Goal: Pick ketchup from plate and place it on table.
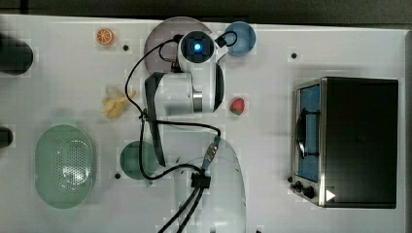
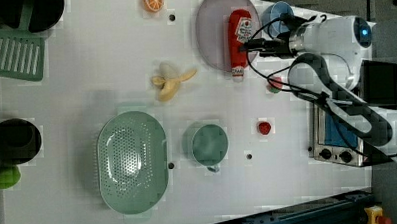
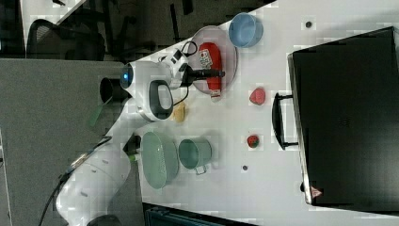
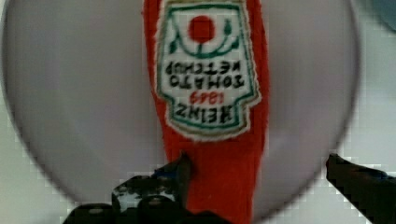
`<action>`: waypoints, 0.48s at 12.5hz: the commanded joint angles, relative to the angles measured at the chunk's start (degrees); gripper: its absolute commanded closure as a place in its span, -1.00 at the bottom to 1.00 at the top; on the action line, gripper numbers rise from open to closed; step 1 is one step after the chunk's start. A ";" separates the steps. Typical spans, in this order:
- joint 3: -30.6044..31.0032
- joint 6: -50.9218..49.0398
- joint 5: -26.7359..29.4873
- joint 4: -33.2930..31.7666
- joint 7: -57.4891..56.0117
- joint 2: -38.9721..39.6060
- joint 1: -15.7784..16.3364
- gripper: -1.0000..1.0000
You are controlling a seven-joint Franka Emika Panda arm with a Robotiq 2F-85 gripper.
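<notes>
The ketchup (image 2: 239, 33) is a slim red bottle with a white label. It lies flat on the greyish-lilac plate (image 2: 211, 31) at the far edge of the white table (image 2: 110, 70). In the right view the ketchup (image 3: 210, 56) rests on the plate (image 3: 230, 52) with its pale end over the rim. My gripper (image 4: 259, 179) hangs just above the bottle's upper body, open. One finger stands close beside the ketchup (image 4: 219, 177) and the other well off to the side. The left view has the gripper (image 2: 251, 46) over the bottle. In the top view my arm covers most of the plate (image 1: 161, 41).
A blue bowl (image 1: 240, 38) sits right beside the plate. A strawberry (image 1: 237, 106), a banana (image 1: 114, 104), an orange slice (image 1: 105, 36), a green cup (image 1: 133, 158) and a green colander (image 1: 64, 165) lie around. A toaster oven (image 1: 350, 141) fills the top view's right.
</notes>
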 commanded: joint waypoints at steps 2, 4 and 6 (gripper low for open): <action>0.31 3.60 -1.43 2.23 -3.60 1.48 0.99 -1.00; 0.29 3.98 -1.44 2.27 -3.60 2.42 0.99 -1.00; 0.25 4.97 -1.43 2.40 -3.58 2.63 0.99 -0.68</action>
